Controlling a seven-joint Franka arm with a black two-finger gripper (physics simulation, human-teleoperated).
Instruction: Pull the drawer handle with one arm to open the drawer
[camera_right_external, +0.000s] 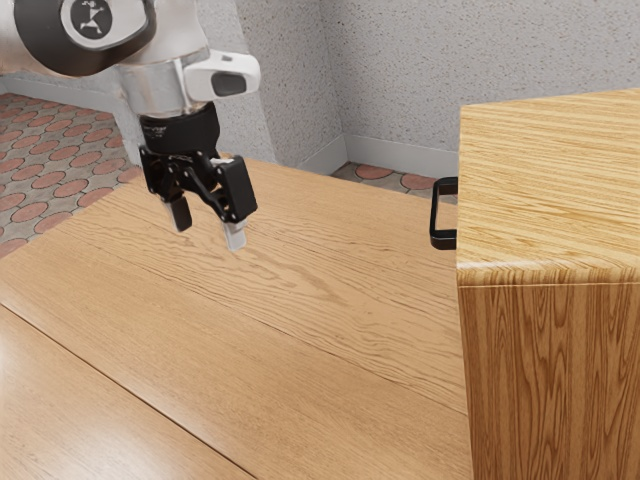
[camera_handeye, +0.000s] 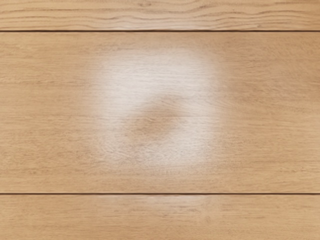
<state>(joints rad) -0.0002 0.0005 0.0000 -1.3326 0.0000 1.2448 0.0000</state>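
One black drawer handle juts from the cabinet, seemingly not yet pulled. The fingers hover open and empty over the surface, well apart from it. Approach is in hand; next, reach across and close around the handle.

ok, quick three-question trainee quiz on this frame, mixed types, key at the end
1. Multiple choice: in the exterior view, where does the drawer handle lie from the gripper? A) toward the exterior view's right B) toward the exterior view's left C) directly beneath it
2. True or false: the gripper is shut on the drawer handle.
3. Short answer: what surface lies under the hand in the wrist view?

Key: 1 A. 2 False: the fingers are open, hold nothing and are well apart from the handle. 3 The wooden table.
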